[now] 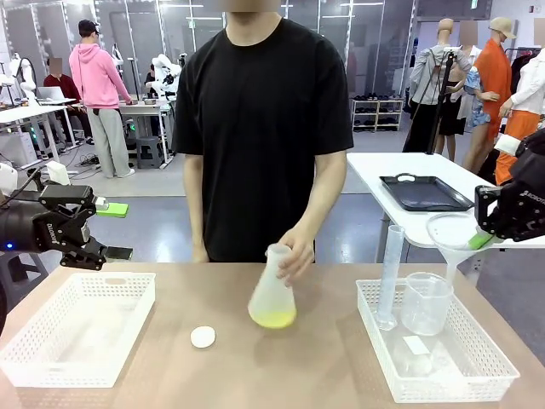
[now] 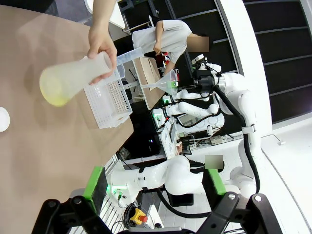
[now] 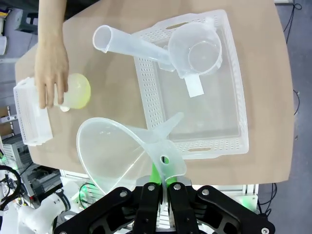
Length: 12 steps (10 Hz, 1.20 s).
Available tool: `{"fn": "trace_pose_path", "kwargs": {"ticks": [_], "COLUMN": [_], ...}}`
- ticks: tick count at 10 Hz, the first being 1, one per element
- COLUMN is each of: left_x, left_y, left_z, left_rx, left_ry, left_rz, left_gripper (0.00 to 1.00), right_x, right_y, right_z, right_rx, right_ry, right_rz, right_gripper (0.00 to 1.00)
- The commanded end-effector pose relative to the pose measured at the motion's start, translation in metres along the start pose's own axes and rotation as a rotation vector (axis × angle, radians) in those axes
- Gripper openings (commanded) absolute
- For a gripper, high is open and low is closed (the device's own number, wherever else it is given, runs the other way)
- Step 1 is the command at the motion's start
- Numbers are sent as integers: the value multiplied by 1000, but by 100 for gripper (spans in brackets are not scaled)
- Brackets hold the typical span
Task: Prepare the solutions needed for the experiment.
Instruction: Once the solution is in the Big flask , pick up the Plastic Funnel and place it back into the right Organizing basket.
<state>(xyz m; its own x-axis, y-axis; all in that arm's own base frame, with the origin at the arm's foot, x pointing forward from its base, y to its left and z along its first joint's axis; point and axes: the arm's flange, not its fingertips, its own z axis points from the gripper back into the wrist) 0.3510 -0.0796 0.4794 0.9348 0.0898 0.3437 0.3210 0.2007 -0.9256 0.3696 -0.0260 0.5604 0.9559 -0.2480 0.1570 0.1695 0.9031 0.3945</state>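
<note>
A short line of white lettering stands on the black body of the left claw (image 1: pixel 115 230), behind its fingers. Another stands on the body of the right claw (image 1: pixel 484 239), above its fingers. Both are too small to read, and no other print is legible.

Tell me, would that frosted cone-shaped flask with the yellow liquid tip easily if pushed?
Probably not: the frosted conical flask has a wide base and narrow neck, so it should stand steadily. The small pool of yellow-green liquid suggests it is light, so it might slide.
</note>
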Motion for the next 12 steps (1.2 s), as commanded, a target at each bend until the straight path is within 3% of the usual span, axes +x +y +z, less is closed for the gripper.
{"fn": "trace_pose_path", "kwargs": {"ticks": [1,4,10,12], "left_x": [1,1,1,1], "left_y": [-3,-3,-3,-3], "left_z": [-3,-3,-3,-3], "left_rx": [-27,-27,-27,-27], "left_ry": [-13,-13,-13,-13], "left_rz": [12,12,12,12], "left_gripper": [100,100,100,100], "right_x": [2,-1,22,26], "right_y": [7,4,0,-2], "right_z": [0,-1,-104,-132], "right_rx": [-1,-2,-19,-88], "right_ry": [2,3,314,418], "right_rz": [12,8,-219,-292], "right_gripper": [0,2,2,2]}}
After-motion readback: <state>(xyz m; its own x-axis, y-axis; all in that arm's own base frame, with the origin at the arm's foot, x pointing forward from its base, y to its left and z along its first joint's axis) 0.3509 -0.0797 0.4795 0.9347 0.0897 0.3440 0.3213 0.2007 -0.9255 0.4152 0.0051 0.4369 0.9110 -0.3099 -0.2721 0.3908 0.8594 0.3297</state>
